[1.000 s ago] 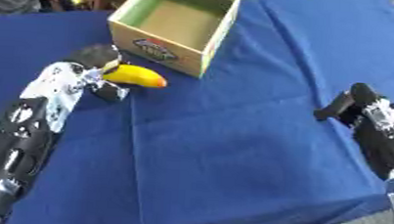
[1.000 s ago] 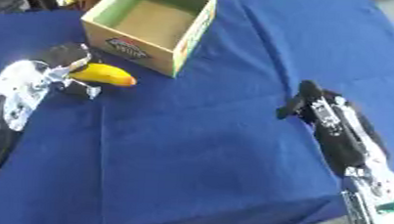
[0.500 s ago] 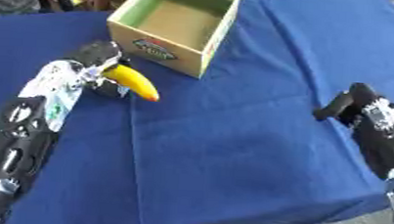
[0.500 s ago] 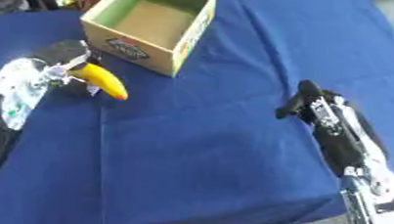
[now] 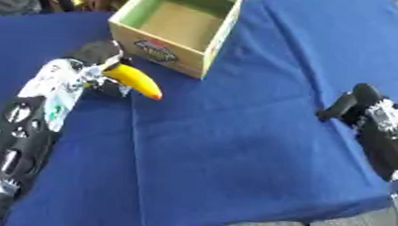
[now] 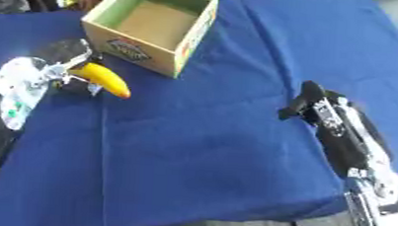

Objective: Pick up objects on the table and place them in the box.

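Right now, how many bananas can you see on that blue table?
1. The banana is in the left robot hand, just in front of the open cardboard box. The box looks empty inside, and nothing else yellow shows on the tablecloth.

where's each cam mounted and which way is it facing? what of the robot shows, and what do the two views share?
Left eye view: in the head, looking down at the blue table; box at top, left hand holding a banana, right hand at the right edge.
Right eye view: same head, set slightly to the right, so everything sits further left in frame; more of the right forearm shows.
Shared: same moment, same box, banana, both hands and table.
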You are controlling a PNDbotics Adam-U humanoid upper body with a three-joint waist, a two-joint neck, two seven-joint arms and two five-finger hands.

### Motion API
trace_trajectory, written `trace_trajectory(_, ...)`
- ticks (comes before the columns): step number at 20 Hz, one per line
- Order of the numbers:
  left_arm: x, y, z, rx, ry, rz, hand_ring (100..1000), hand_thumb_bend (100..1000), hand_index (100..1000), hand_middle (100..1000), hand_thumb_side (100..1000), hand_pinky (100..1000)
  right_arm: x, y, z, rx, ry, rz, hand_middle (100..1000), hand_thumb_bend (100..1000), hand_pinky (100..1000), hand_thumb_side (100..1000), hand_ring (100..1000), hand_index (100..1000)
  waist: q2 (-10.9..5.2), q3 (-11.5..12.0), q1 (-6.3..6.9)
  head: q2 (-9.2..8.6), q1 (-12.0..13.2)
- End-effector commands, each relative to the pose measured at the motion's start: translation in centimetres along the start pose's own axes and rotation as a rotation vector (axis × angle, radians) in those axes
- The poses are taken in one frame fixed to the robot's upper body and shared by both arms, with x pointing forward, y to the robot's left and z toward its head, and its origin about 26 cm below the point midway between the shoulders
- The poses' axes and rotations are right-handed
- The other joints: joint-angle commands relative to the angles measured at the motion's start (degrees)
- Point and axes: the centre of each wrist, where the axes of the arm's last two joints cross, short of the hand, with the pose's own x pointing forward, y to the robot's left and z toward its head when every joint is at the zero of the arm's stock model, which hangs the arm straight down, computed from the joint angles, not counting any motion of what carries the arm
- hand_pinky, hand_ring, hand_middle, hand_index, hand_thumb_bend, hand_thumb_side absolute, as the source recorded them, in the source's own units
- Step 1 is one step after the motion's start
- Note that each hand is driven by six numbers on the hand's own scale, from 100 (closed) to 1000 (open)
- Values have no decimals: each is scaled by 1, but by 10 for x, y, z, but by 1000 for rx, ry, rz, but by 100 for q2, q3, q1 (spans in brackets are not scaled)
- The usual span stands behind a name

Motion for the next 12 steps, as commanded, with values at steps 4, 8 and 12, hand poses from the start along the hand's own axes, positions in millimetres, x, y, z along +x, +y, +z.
trace_trajectory(4, -8, 20, 5, 23, 13, -55, 509, 100, 625, 487, 173, 613, 7, -2, 0, 1, -21, 18, 420, 352, 689, 695, 515, 466, -135, 15, -10, 37, -21)
trace_trajectory(8, -10, 23, 6, 19, 19, -70, 508, 100, 624, 486, 173, 613, 7, -2, 0, -1, -20, 18, 420, 352, 689, 694, 515, 466, -152, 23, -4, 34, -35)
trace_trajectory(12, -12, 26, 7, 21, 23, -78, 508, 100, 623, 486, 172, 614, 6, -2, 0, -1, -19, 17, 420, 352, 689, 694, 515, 466, -162, 23, 0, 31, -40)
